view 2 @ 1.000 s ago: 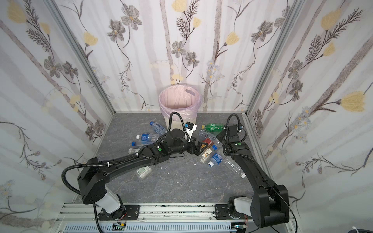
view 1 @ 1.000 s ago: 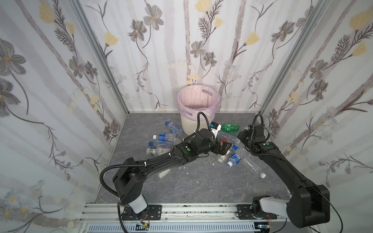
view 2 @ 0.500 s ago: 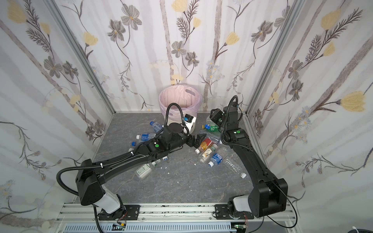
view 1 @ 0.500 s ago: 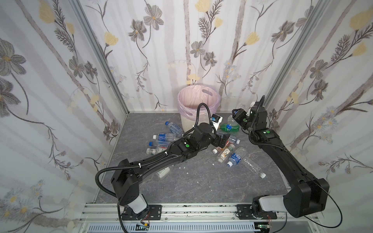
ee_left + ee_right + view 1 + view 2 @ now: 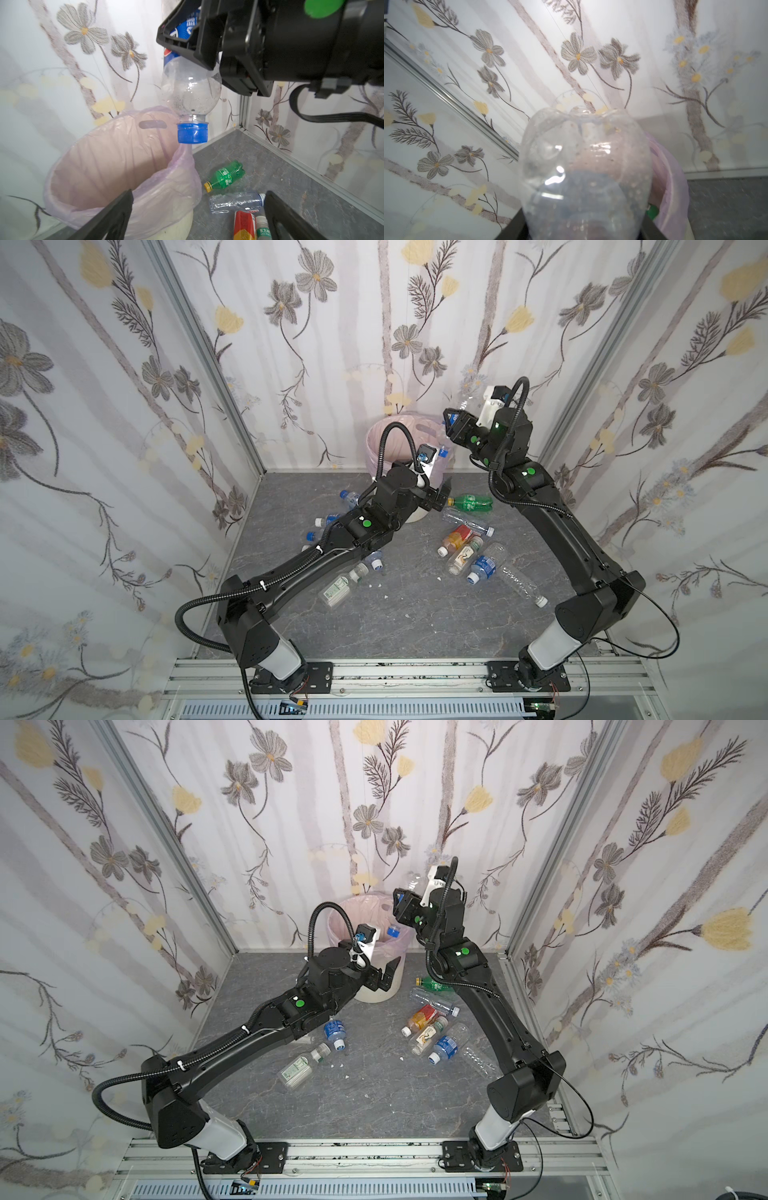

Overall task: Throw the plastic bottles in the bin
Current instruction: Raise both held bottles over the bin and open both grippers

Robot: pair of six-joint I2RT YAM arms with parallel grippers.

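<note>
The right claw is clenched on one clear blue-capped bottle, cap down above the rim of the single bin, higher than half a second earlier. The left claw gapes empty beside the bin. About eleven other bottles lie on the tabletop, a green bottle near the bin. Several are half hidden by the left arm.

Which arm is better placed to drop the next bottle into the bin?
Right. The right gripper holds a clear, blue-capped plastic bottle cap-down over the round, pink-lined cream bin's rim; the left gripper is open and empty.
</note>
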